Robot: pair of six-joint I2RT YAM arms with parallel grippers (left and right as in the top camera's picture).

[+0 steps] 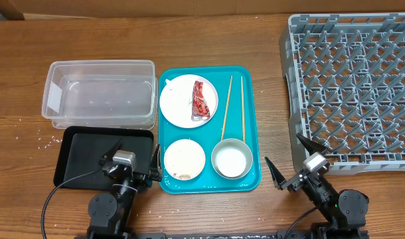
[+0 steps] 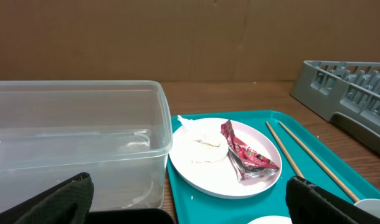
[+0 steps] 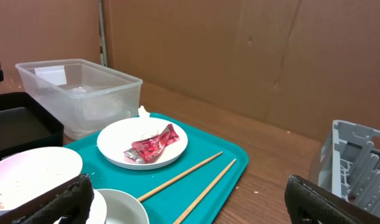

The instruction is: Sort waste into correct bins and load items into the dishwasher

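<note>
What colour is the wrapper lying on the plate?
The wrapper is red, with a silvery edge. It shows best in the left wrist view.

Lab test bench: cardboard backdrop (image 3: 240,62) behind wooden table (image 1: 209,33).

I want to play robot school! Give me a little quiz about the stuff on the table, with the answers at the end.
1. True or false: the red wrapper lies on a white plate.
2. Where are the chopsticks? A) in the grey rack B) on the teal tray C) in the clear tub
3. How many round dishes sit on the teal tray?
Key: 1 true. 2 B. 3 three: the white plate, a smaller white dish and a metal bowl.
</note>
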